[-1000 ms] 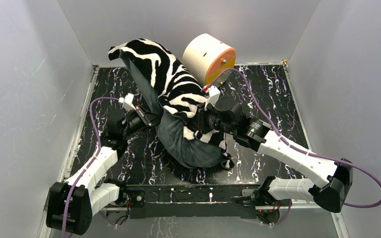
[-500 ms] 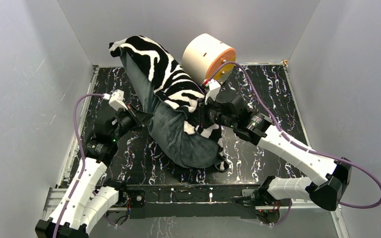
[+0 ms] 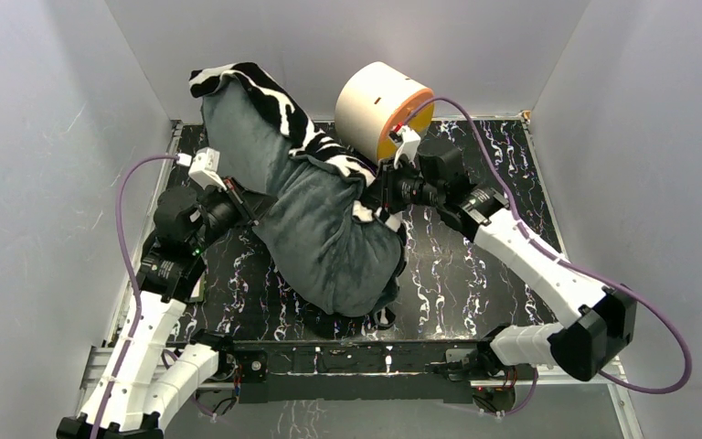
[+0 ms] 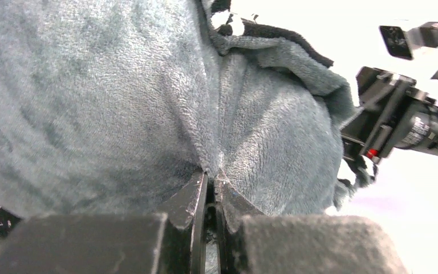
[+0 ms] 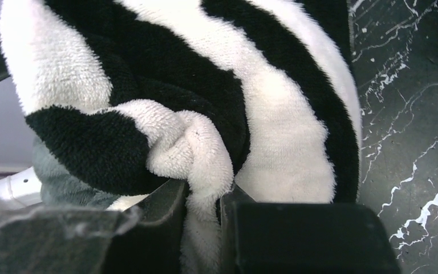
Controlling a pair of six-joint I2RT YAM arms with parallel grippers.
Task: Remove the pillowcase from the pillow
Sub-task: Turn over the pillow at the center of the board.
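The pillowcase [image 3: 329, 229] lies bunched across the middle of the table, its dark grey face turned up and zebra stripes showing along its far right edge. The pillow is hidden inside it. My left gripper [image 3: 254, 203] is shut on a pinch of the grey plush at the bundle's left side; in the left wrist view the jaws [image 4: 211, 176] nip a small ridge of the pillowcase [image 4: 120, 103]. My right gripper [image 3: 377, 197] is shut on the striped edge at the right; a white fold of the pillowcase [image 5: 274, 114] is squeezed between its fingers [image 5: 205, 200].
A cream-and-orange cylinder [image 3: 379, 110] stands at the back, just behind the right gripper. Black marbled tabletop [image 3: 475, 265] shows right of the bundle. Grey walls close in the left, back and right sides. The right arm [image 4: 405, 120] shows in the left wrist view.
The bundle has rolled over to the right, so the grey face now shows on top. The left arm has drawn back to the left; the right gripper has moved toward the cylinder.
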